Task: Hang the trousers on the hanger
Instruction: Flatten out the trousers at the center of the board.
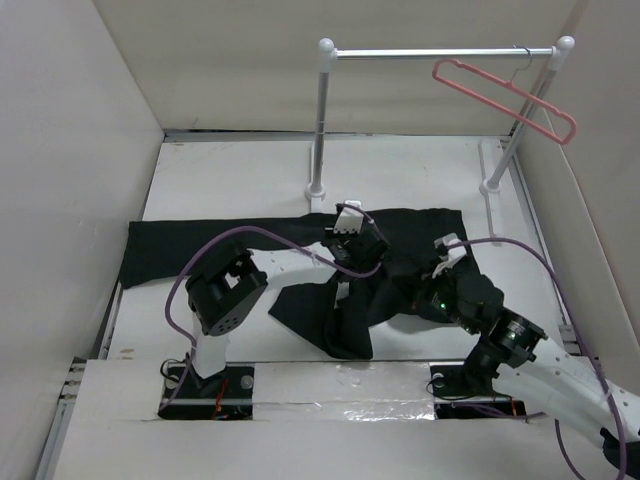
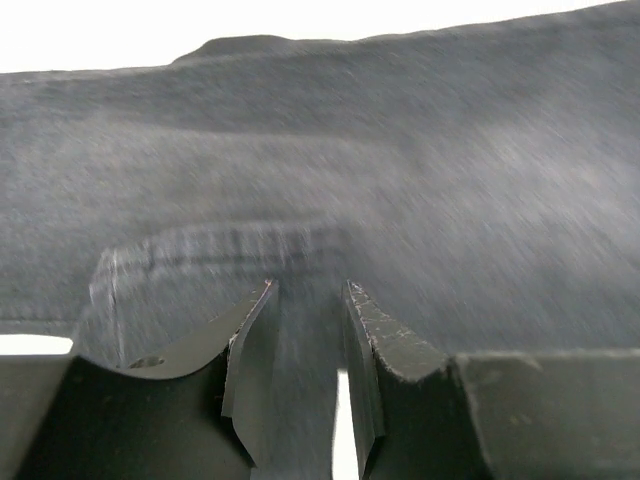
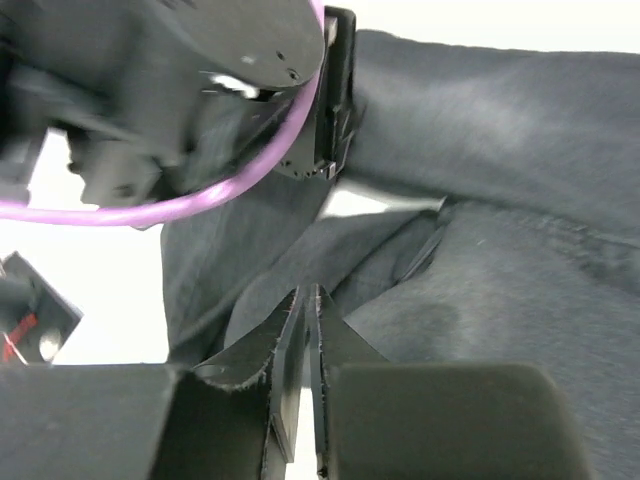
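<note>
- The trousers [image 2: 420, 170] look blurred in the left wrist view.
- The right arm [image 1: 570, 388] is cut by the bottom right edge.
- How the hanger [image 1: 505, 100] hook sits is too small to tell.

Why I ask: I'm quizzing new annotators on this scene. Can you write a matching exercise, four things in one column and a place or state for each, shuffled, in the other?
Things
1. hanger
2. trousers
3. rail
4. right gripper

Place or state
a. lying on the table
b. jaws almost together
c. hooked on the rail
d. standing on two white posts

Pairs: 1-c, 2-a, 3-d, 4-b
</note>
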{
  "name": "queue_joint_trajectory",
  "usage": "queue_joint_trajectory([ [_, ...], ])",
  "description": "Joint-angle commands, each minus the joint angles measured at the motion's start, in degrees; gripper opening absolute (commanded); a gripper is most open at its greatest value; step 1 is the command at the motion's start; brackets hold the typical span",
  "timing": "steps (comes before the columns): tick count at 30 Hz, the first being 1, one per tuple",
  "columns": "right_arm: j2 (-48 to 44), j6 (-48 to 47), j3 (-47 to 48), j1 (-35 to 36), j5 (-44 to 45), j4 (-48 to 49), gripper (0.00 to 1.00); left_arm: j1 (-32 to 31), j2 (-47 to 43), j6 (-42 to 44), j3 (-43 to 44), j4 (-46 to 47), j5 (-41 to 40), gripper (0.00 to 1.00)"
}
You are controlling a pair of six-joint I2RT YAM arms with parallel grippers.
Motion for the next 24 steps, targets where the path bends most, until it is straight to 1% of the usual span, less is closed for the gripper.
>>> queue_joint_trajectory([
  [1, -4.0, 1.0, -0.5, -2.2, 1.6, -1.8, 0.13, 1.6, 1.8, 0.9, 3.0, -1.1, -1.9, 0.29],
  [4, -5.3, 0.6, -1.3, -3.7, -1.1, -0.7, 0.25, 2.1, 3.7, 1.4, 3.9, -0.9, -1.7, 0.29],
  [5, -4.8, 0.5, -1.2, -4.5, -1.4, -0.8, 0.32, 2.8, 4.1, 1.5, 4.0, -0.6, -1.0, 0.29],
  [7, -4.0, 0.5, -1.2, -5.1, -3.3, -0.3, 0.37, 2.8, 4.6, 2.2, 4.3, 0.1, 0.2, 0.29],
  [9, -2.5, -0.1, -1.4, -5.7, -4.9, 1.3, 0.38, 3.9, 4.6, 2.3, 3.9, 0.6, 0.4, 0.29],
  [12, -1.3, -0.6, -0.9, -5.7, -5.5, 0.8, 0.39, 5.0, 4.1, 3.0, 2.8, 2.8, 3.0, 0.3],
  [15, 0.0, -0.7, -1.8, -5.7, -7.7, 3.9, 0.39, 5.0, 3.6, 4.2, 2.5, 4.4, 4.5, 0.34],
  [19, 0.8, -0.7, -1.9, -5.7, -8.4, 3.4, 0.39, 5.0, 4.7, 4.7, 3.6, 4.4, 5.0, 0.34],
  [23, 0.7, -0.7, -2.1, -5.7, -8.3, 4.0, 0.39, 5.0, 4.5, 5.7, 3.2, 6.7, 6.9, 0.33],
  [24, 0.6, -0.6, -2.0, -5.7, -8.0, 2.9, 0.39, 5.0, 4.6, 5.8, 3.2, 6.8, 7.0, 0.29],
])
